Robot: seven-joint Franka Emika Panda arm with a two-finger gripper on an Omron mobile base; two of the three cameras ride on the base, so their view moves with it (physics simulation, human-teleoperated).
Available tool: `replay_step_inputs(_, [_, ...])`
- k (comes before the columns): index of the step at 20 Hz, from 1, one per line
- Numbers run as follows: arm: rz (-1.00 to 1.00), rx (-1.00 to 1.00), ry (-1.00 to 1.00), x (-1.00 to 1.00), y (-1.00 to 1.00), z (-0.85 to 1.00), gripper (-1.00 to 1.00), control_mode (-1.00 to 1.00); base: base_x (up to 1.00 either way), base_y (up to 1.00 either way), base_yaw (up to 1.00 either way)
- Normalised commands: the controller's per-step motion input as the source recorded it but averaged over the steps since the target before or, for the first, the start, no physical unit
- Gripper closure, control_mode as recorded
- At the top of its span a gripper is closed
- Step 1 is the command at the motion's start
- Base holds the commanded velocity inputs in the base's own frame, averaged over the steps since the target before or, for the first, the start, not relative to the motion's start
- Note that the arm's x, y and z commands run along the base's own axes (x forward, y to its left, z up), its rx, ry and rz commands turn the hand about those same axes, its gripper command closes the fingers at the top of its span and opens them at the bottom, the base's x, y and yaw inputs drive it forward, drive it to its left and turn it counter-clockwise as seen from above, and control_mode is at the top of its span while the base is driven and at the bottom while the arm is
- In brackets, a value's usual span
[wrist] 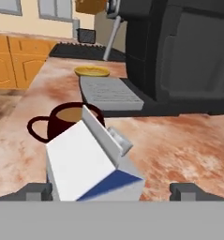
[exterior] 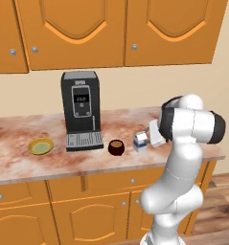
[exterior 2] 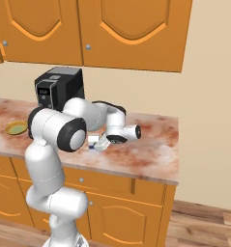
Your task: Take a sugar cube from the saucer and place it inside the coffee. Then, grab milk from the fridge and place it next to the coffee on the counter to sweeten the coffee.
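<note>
A mottled, polished marble finish is shown on the counter (exterior: 20, 167). Orange wood is used for the cabinets (exterior: 77, 33). The milk (wrist: 87, 166) appears as smooth matt carton.

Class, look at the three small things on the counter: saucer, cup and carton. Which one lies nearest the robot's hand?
The milk, the white carton with a blue band, sits between the fingertips of the hand; the coffee is just beyond it, the saucer farthest.

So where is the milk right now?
The milk is on the counter, just right of the coffee in the left base view, between the gripper's spread fingertips and not gripped.
</note>
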Motion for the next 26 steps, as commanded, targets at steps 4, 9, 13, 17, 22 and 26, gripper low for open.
replay_step_inputs(4, [0.00,0.00,-0.25,0.00,-0.21,0.14,-1.00,-1.00,0.00,0.00,0.00])
replay_step_inputs(9, [0.00,0.00,-0.32,0.00,-0.21,0.27,-1.00,-1.00,0.00,0.00,0.00])
replay_step_inputs(13, [0.00,-0.03,-0.44,-0.26,-0.03,0.42,-1.00,-1.00,0.00,0.00,0.00])
replay_step_inputs(17, [0.05,-0.18,-0.69,-0.78,0.07,0.56,-1.00,-1.00,0.00,0.00,0.00])
replay_step_inputs(22, [0.15,-0.36,-0.90,-0.98,0.31,0.55,-1.00,-1.00,0.00,0.00,0.00])
replay_step_inputs(26, [0.13,-0.45,-0.97,-0.95,0.44,0.33,-1.00,-1.00,0.00,0.00,0.00])
